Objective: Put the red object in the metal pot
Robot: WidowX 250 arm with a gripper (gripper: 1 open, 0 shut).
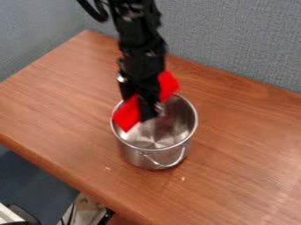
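A brown wooden bench (53,88) stands against a grey wall, and the metal pot (156,134) sits near its middle. My tool (141,104) points straight down over the left part of the pot's rim, clenched on the red block (146,99). The block is tilted, with its upper end above the rim behind the tool. Its lower end is at the near-left rim, and I cannot tell whether that end is inside or resting on the edge. To do this step well, I centre the block over the pot's opening before letting go. I lower it until the lower end is clearly below the rim. I release only then, so the block cannot tip out onto the bench.
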